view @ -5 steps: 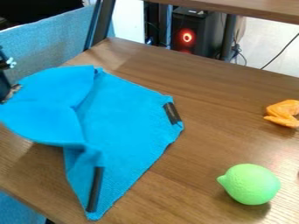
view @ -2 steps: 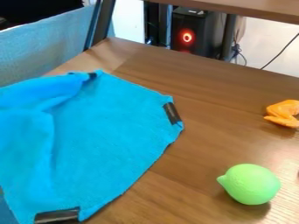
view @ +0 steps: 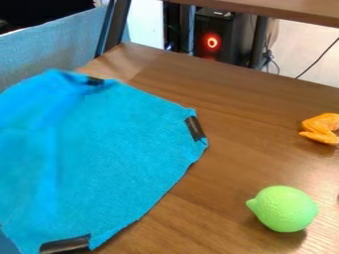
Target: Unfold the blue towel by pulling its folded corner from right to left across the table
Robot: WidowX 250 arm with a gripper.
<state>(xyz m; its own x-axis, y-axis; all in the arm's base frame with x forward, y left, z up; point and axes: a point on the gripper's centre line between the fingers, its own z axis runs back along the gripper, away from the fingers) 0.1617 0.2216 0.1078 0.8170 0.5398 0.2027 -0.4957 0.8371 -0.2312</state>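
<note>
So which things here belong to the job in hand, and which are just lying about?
In the job:
- blue cloth, its upper left blurred
- black strips at the cloth's edges

Just lying about:
- green lime-shaped object, lower right
- orange object, right edge
- dark case with a red ring, behind the table

Office-like room: a desktop computer tower [view: 218,37] and trailing cables [view: 268,60].

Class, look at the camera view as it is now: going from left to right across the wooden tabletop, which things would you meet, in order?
The blue cloth, then the green lime-like fruit, then the orange object.
</note>
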